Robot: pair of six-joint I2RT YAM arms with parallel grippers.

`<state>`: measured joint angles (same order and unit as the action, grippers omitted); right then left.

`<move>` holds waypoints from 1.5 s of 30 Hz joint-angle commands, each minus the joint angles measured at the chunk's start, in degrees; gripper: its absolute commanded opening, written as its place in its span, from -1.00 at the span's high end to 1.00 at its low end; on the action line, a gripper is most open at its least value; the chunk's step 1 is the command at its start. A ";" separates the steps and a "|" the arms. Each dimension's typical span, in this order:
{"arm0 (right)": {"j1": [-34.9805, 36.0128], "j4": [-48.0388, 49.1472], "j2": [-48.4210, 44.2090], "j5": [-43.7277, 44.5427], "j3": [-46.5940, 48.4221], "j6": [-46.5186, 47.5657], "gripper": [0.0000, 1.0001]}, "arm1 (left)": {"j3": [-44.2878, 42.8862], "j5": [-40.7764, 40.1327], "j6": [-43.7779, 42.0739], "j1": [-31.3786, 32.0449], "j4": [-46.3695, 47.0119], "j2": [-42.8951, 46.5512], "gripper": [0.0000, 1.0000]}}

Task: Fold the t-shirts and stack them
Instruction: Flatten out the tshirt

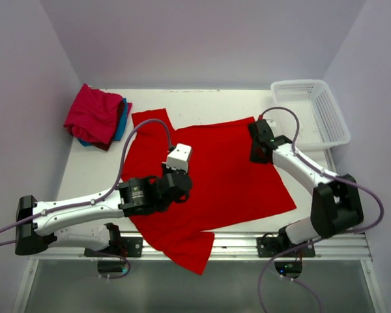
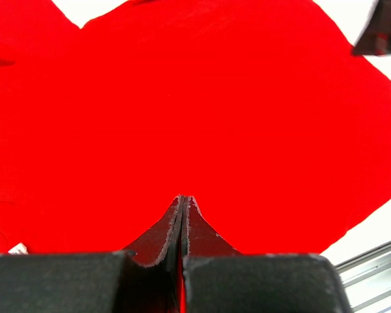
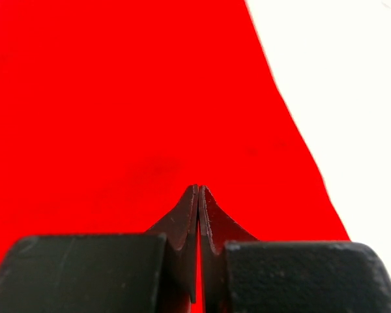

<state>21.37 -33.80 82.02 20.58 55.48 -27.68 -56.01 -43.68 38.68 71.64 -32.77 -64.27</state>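
As I read the overhead feed, table (image 1: 91, 169): white; I take 12 o'clock as the far side, away from the arm bases.
Red t-shirt (image 1: 228, 169): the largest item, spread open over the middle of the table. One part hangs over the near edge at about 6 o'clock and a sleeve reaches toward 11 o'clock. It fills most of both wrist views.
Basket (image 1: 309, 107): white mesh, at 2 o'clock, near the red t-shirt's far corner but not touching it.
Crimson-pink t-shirt (image 1: 92, 116): bunched at 10 o'clock, lying on top of the teal-blue one.
Teal-blue t-shirt (image 1: 122, 120): under the crimson-pink one, only its edges showing.
Left gripper (image 2: 184, 199): clenched, fingertips pressed together, over the red t-shirt a little toward 9 o'clock of the table's middle. I cannot tell whether any cloth is pinched.
Right gripper (image 3: 199, 188): clenched likewise, at the red t-shirt's 2 o'clock corner, bare table just beside its right edge. Pinch on cloth: I cannot tell.
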 commanded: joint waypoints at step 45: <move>2.10 -7.68 10.00 -6.60 -10.40 -9.41 1.00 | -0.59 0.17 -1.32 -1.32 2.98 2.22 1.00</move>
<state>23.00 -32.71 90.11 15.46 48.95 -35.20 -56.01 -43.33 38.04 70.87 -32.21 -62.98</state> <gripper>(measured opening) 0.007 0.003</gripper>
